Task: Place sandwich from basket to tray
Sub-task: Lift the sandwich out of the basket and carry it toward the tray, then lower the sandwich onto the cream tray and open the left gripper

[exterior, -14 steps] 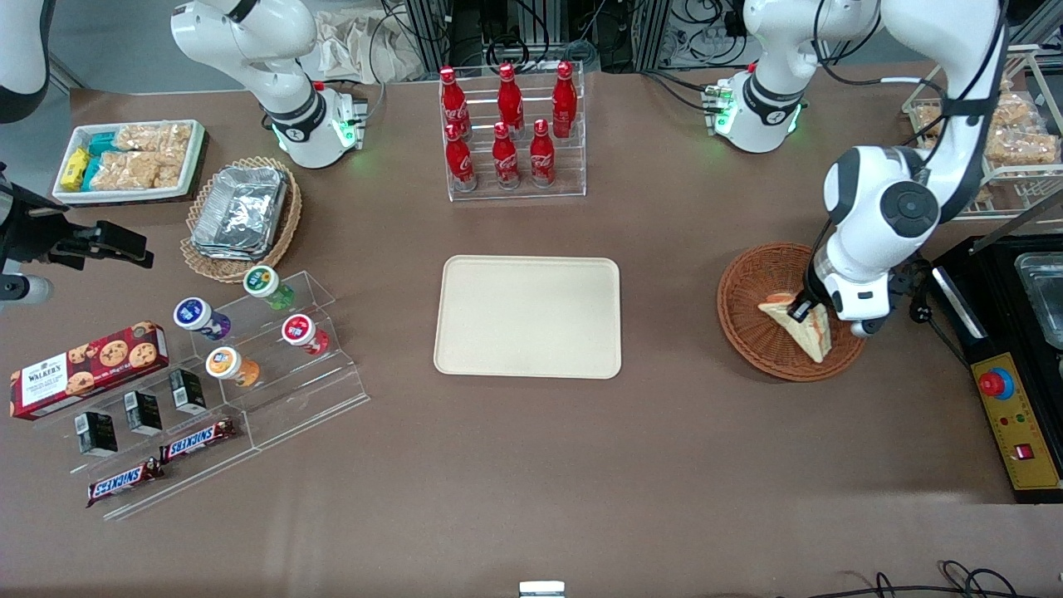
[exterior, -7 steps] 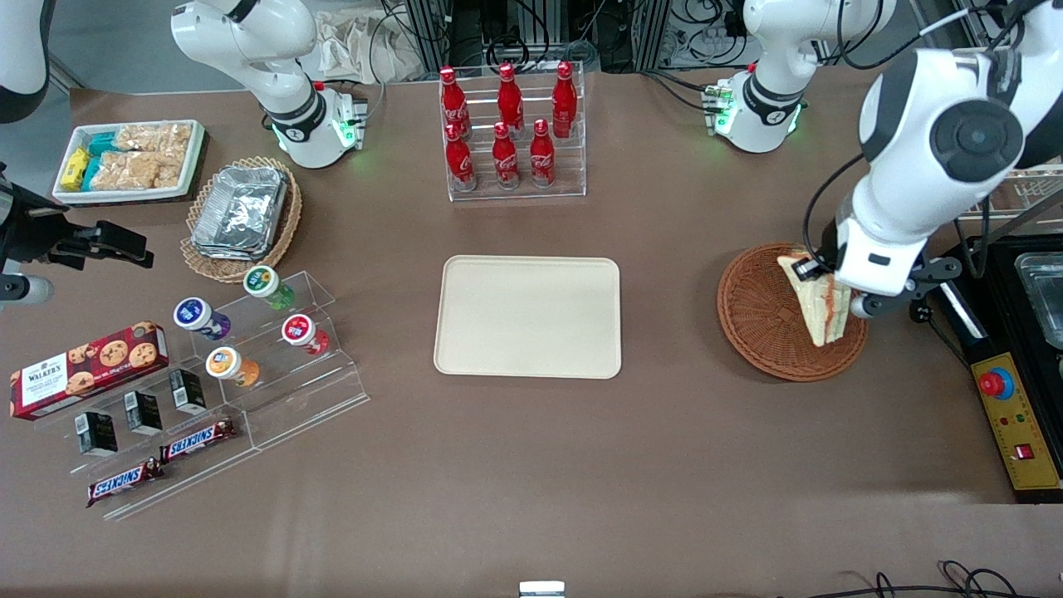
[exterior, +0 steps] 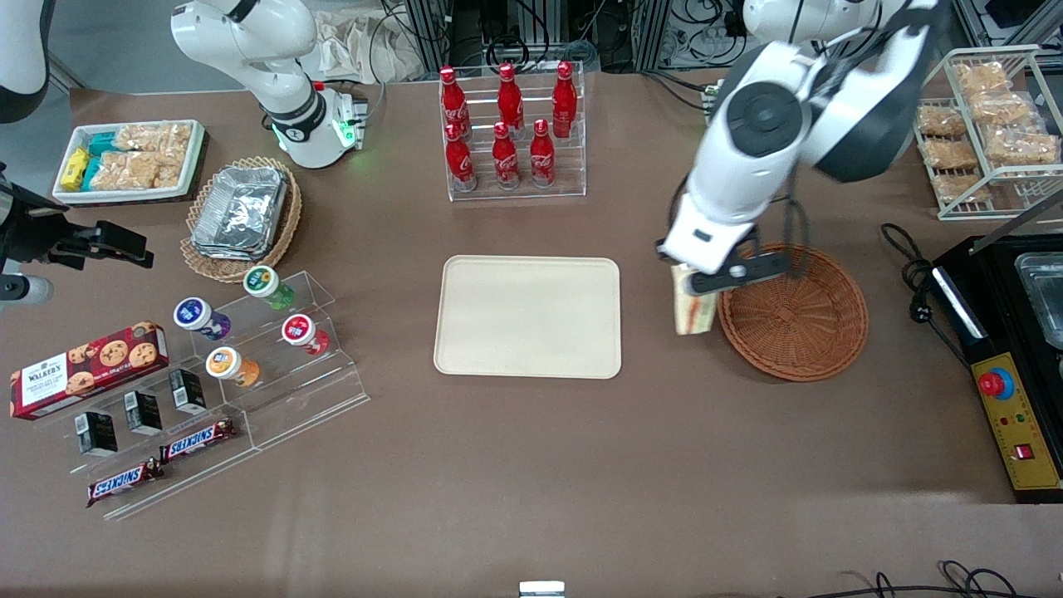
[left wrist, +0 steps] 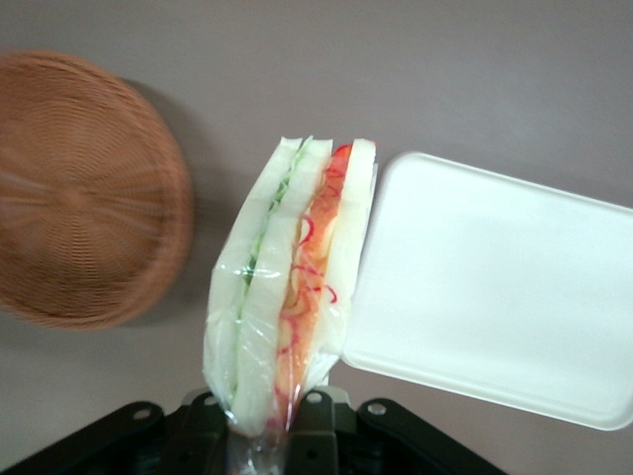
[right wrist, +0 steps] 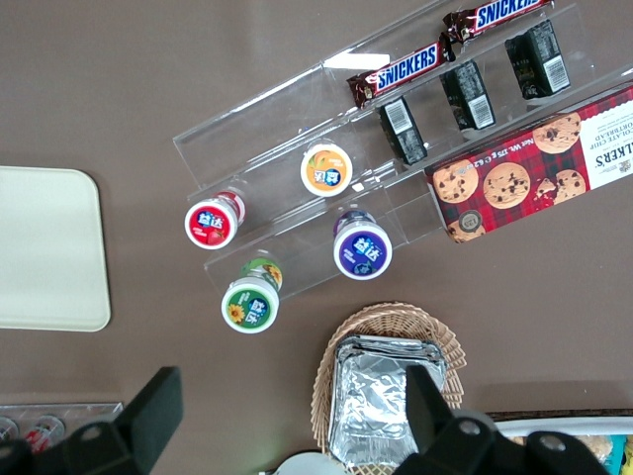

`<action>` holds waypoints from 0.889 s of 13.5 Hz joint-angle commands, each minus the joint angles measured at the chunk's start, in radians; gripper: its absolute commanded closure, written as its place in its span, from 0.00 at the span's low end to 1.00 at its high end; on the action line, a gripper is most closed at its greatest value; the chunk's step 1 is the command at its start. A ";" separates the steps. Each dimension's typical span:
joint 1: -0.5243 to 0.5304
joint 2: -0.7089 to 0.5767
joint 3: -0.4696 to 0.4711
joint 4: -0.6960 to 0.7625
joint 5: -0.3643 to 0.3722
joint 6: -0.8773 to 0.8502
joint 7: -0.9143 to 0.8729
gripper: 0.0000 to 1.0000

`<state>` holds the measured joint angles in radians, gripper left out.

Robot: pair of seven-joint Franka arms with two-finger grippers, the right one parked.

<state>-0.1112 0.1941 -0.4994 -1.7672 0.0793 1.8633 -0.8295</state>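
My left gripper is shut on the sandwich, a plastic-wrapped wedge of white bread with green and red-orange filling. The sandwich hangs in the air over the bare table between the basket and the tray. The round reddish-brown wicker basket holds nothing. Nothing lies on the flat cream tray at the middle of the table.
A rack of red cola bottles stands farther from the front camera than the tray. A black machine with a yellow control box sits at the working arm's end. A wire rack of snack packets stands near it. Acrylic steps with yoghurt cups lie toward the parked arm's end.
My left gripper lifted the sandwich out of the basket and carried it sideways toward the tray; the sandwich now hangs just past the basket's rim.
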 commanded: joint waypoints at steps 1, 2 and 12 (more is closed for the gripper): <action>-0.079 0.132 -0.005 -0.023 0.055 0.136 -0.063 1.00; -0.109 0.180 -0.005 -0.029 0.088 0.190 -0.100 1.00; -0.169 0.412 -0.002 -0.023 0.364 0.366 -0.260 0.01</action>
<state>-0.2694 0.6023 -0.5044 -1.8101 0.4147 2.2291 -1.0666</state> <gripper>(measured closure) 0.722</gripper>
